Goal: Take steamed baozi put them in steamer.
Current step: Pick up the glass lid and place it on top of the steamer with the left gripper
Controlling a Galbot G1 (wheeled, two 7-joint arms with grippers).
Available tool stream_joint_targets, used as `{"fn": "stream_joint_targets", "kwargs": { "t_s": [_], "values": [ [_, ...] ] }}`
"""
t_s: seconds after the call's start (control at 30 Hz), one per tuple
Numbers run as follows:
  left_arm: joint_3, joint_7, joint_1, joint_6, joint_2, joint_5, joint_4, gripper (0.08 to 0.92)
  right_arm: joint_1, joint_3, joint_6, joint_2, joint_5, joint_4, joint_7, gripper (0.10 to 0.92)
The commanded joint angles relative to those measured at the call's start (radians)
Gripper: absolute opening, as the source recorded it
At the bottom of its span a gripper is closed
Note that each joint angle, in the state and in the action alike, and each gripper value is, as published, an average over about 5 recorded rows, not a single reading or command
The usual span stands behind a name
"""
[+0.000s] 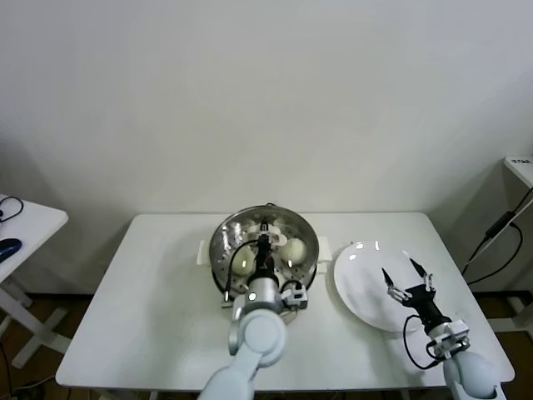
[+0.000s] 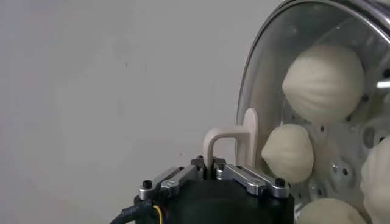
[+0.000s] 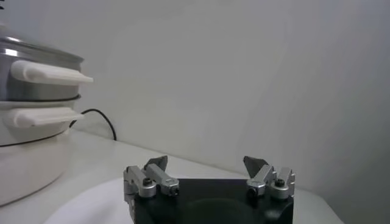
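The left gripper (image 2: 210, 165) was clamped on the glass lid's handle (image 2: 234, 143) over the steamer (image 1: 223, 236), where soft, light, easily dented baozi (image 2: 323, 82) sat, best cupped gently by their sides, while the right gripper (image 1: 405, 281) hung spread over the plate (image 1: 354, 275).

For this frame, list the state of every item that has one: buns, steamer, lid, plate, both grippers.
steamed baozi: inside the steamer, on its perforated tray.
steamer: loaded with buns, glass lid over it.
glass lid: held by its white handle, on or just above the steamer.
plate: empty, beside the steamer.
left gripper: shut on the lid handle.
right gripper: open, empty, over the plate.
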Motion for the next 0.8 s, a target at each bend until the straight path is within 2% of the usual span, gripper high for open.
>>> {"fn": "stream_joint_targets", "kwargs": {
  "t_s": [0.03, 0.37, 0.47, 0.8],
  "values": [
    [-0.001, -0.005, 0.000, -0.004, 0.000, -0.002, 0.004, 0.155, -0.001, 0.003, 0.001, 0.003, -0.001, 0.000, -0.002, 0.823],
    [-0.002, -0.014, 0.005, -0.012, 0.006, -0.013, -0.002, 0.155, 0.002, 0.005, 0.001, 0.006, -0.001, -0.001, -0.007, 0.823],
    [-0.004, -0.015, 0.006, -0.015, 0.009, -0.014, -0.006, 0.181, 0.003, 0.006, 0.001, 0.006, -0.001, -0.002, -0.009, 0.823],
    [-0.009, -0.018, 0.022, -0.029, 0.017, -0.014, -0.044, 0.454, 0.002, 0.012, 0.001, 0.004, 0.000, -0.004, -0.019, 0.823]
  ]
}}
